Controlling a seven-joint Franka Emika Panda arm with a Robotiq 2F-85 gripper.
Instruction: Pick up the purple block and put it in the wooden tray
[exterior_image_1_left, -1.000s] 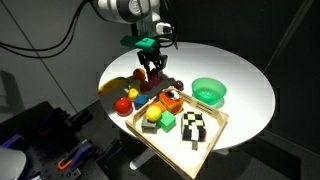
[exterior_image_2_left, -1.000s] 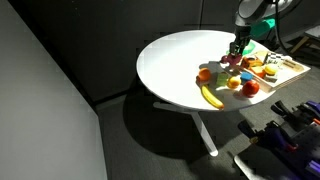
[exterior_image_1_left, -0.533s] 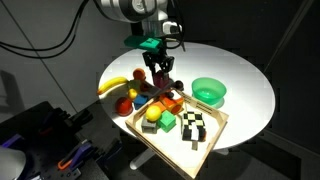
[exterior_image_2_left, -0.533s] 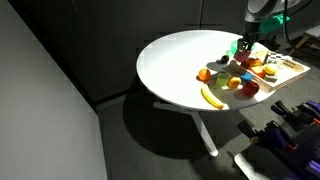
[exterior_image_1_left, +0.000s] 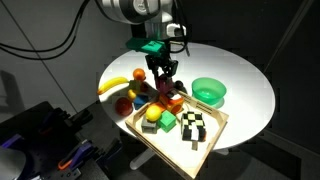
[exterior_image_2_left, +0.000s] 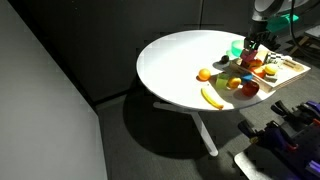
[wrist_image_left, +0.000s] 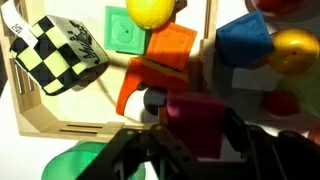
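In an exterior view, a round white surface (exterior_image_1_left: 240, 70) is standing in a dark room. Its far half is lying bare, offering open room. The things are crowding the near side. The wooden tray (exterior_image_1_left: 214, 134) is sitting at the near edge, one corner reaching the rim of the surface. A green bowl (exterior_image_1_left: 209, 92) is resting just beside the tray, and a banana (exterior_image_1_left: 113, 85) is lying near the opposite edge. The hand (exterior_image_1_left: 163, 80) is hanging above the cluster at the tray's far corner, clear of the surface.

In the wrist view, the hand (wrist_image_left: 198, 140) is clenching the purple block (wrist_image_left: 198, 120), its dark fingers (wrist_image_left: 245, 145) pressing on either side. The block is hanging above an orange piece (wrist_image_left: 150, 85) by the tray's (wrist_image_left: 60, 125) rim; whether it is inside the rim cannot be told. A checkered block (wrist_image_left: 55, 55) and a green cube (wrist_image_left: 128, 28) are lying in the tray.

In an exterior view, the arm (exterior_image_2_left: 268, 8) is coming in from the upper corner and reaching straight down, the hand (exterior_image_2_left: 250, 58) pointing at the tray's far corner.
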